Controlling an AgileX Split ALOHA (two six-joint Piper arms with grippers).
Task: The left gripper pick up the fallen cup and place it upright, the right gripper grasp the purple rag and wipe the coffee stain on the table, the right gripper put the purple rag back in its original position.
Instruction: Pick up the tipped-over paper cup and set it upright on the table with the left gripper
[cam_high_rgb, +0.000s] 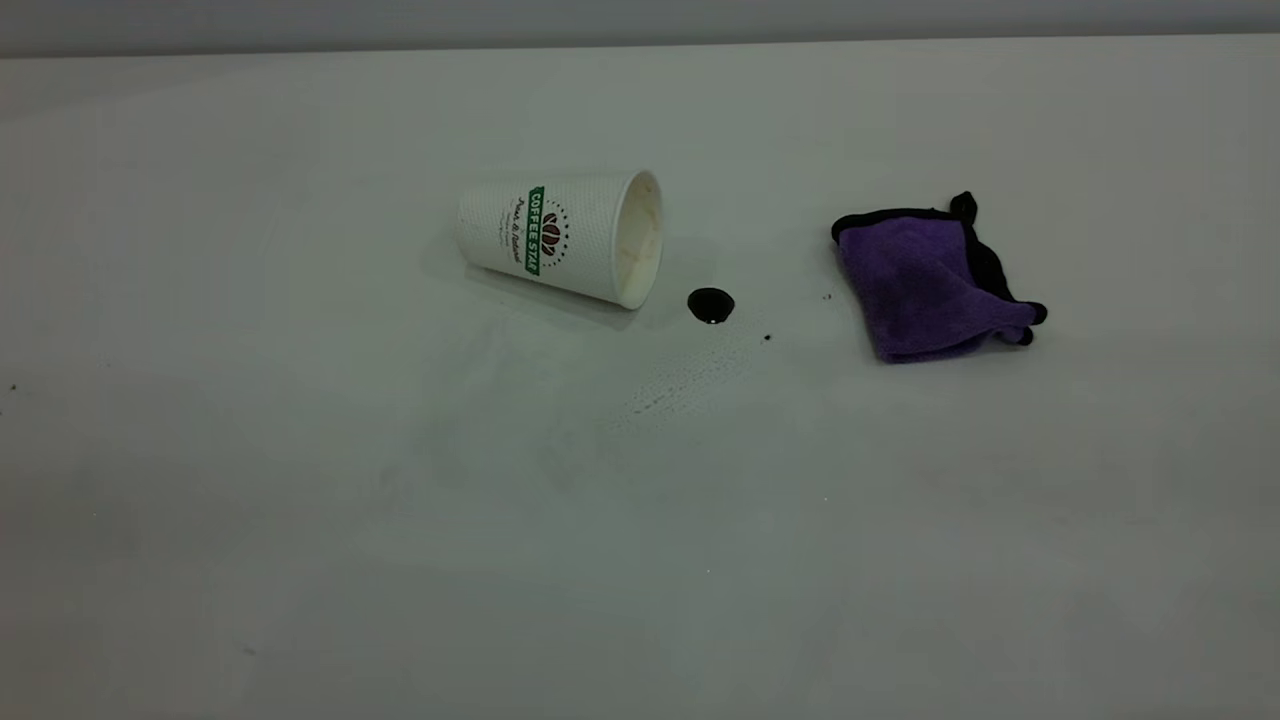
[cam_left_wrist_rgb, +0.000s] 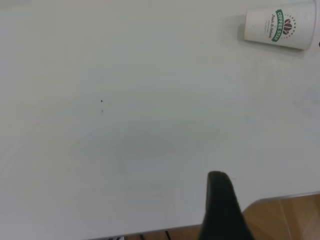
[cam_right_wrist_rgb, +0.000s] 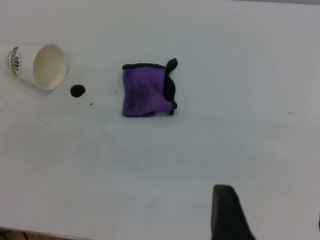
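The cup (cam_high_rgb: 562, 236) is shown lying on its side on the table (cam_high_rgb: 300, 520), its open mouth turned toward the coffee stain (cam_high_rgb: 711, 305), which sits just beside the rim and is not wiped. The purple rag (cam_high_rgb: 928, 282) is seen folded and untouched on the far side of the stain from the cup, apart from both. No step of the task is judged to be done: the cup remains to be set upright, the stain to be wiped, and the rag to be returned to its place. Neither arm appears in the exterior view. Only one dark finger of the left gripper (cam_left_wrist_rgb: 223, 210) and of the right gripper (cam_right_wrist_rgb: 227, 212) is visible in each wrist view, well away from the objects; the jaws of both are apart.
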